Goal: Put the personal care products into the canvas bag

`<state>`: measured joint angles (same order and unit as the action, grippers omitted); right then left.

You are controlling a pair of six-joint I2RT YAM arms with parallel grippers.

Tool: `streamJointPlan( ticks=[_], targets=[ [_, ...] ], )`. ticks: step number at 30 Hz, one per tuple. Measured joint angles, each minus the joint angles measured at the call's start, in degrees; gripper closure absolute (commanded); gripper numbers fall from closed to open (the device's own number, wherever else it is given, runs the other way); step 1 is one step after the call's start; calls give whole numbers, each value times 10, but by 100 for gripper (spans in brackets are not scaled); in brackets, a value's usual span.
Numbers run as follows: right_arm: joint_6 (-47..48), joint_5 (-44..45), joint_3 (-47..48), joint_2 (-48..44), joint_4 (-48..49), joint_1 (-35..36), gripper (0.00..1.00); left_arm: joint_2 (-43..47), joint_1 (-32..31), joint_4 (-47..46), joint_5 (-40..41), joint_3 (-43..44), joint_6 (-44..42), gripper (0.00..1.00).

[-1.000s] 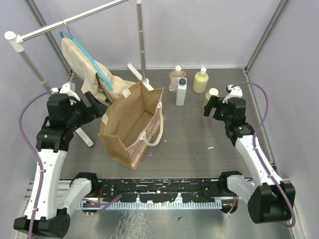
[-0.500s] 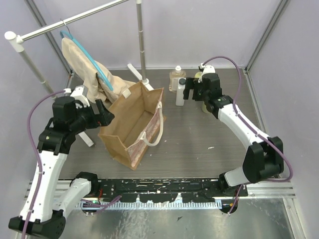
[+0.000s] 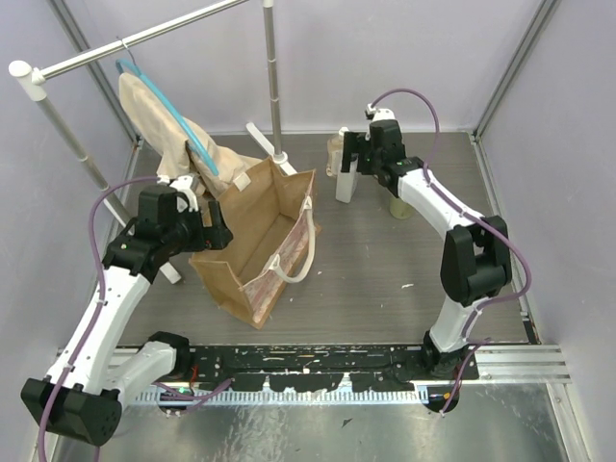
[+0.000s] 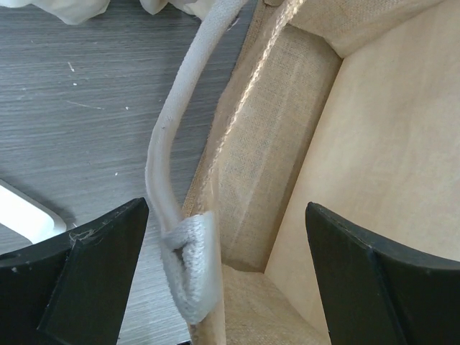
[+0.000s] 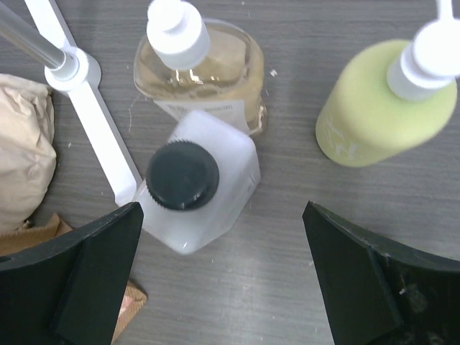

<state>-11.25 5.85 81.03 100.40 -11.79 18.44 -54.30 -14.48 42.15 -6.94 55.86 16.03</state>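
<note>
The canvas bag (image 3: 217, 279) stands open left of centre, cream handles on its rims. My left gripper (image 3: 212, 234) is open at the bag's left rim; in the left wrist view the rim and a handle strap (image 4: 171, 165) lie between the open jaws of my left gripper (image 4: 226, 215). My right gripper (image 3: 352, 159) is open just above the tall white bottle (image 3: 345, 185). The right wrist view shows the open right gripper (image 5: 223, 237), the white bottle with black cap (image 5: 198, 180), the amber bottle (image 5: 198, 65) and a yellow-green bottle (image 5: 377, 104). Another yellow-green bottle (image 3: 399, 206) peeks from under the right arm.
A clothes rack with a metal pole (image 3: 272, 87) and white base (image 5: 93, 122) stands behind the bag. A beige garment (image 3: 159, 125) on a blue hanger drapes at the back left. A white rack foot (image 3: 166, 265) lies left of the bag.
My right arm swung from the right side to the back centre, over the white bottle. My left gripper moved right to the bag's left rim.
</note>
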Motion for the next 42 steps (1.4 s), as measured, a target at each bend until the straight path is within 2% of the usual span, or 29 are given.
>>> streamJointPlan(
  ticks=[7, 18, 20, 23, 28, 31, 42],
  targets=[
    [4, 1, 70, 62, 2, 7, 0, -7, -6, -38, -2, -13, -10, 0],
    [5, 1, 76, 68, -2, 17, 0, -32, -6, -73, -17, -19, -10, 9],
    [6, -7, 83, 70, -13, 17, 0, -32, -6, -75, -18, -21, -10, 15],
    [6, -17, 94, 75, -28, 17, 0, -32, -6, -76, -18, -25, -12, 32],
    [0, -19, 89, 73, -41, 24, 0, -32, -6, -76, -22, -25, -14, 80],
    [-20, -12, 75, 69, -46, 27, 0, -32, -7, -76, -26, -25, -14, 99],
    [-161, 75, 33, 50, -13, 64, 0, -27, -7, -75, -32, -25, -10, 100]
  ],
)
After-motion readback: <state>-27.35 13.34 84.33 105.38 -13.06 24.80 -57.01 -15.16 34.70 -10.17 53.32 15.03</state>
